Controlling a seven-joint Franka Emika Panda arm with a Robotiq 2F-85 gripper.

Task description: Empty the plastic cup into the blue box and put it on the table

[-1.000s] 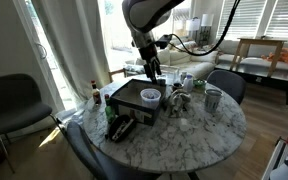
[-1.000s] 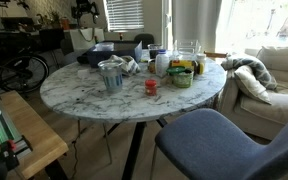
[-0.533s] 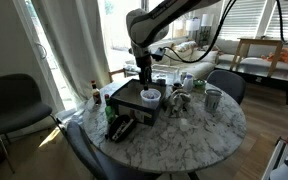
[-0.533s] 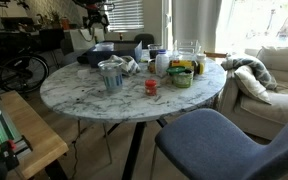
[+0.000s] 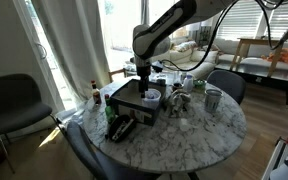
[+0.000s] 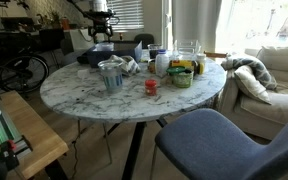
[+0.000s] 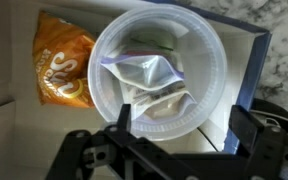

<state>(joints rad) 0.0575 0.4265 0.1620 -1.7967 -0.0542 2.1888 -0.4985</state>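
Note:
The plastic cup [image 7: 159, 68] fills the wrist view, standing inside the blue box [image 7: 256, 70]. It holds a clear plastic bag [image 7: 144, 72] and some paper. An orange snack packet [image 7: 62, 70] lies in the box beside it. My gripper [image 7: 184, 128] is open just above the cup. One finger is over the cup's near-left rim and the other is outside its right side. In an exterior view the gripper [image 5: 144, 82] hangs over the box [image 5: 129, 97] and cup [image 5: 150, 96] on the marble table [image 5: 214, 130]. It also shows at the table's far side in an exterior view [image 6: 101, 30].
A taller cup [image 5: 213, 99] [image 6: 111, 75], a small red container [image 6: 151, 87], a black gadget [image 5: 121, 128], a bottle [image 5: 95, 92] and other clutter stand around the box. Chairs [image 5: 14, 100] [image 6: 224, 140] ring the table.
The arm has moved down and slightly towards the box. The gripper now sits low over the cup. The cup and box have not moved.

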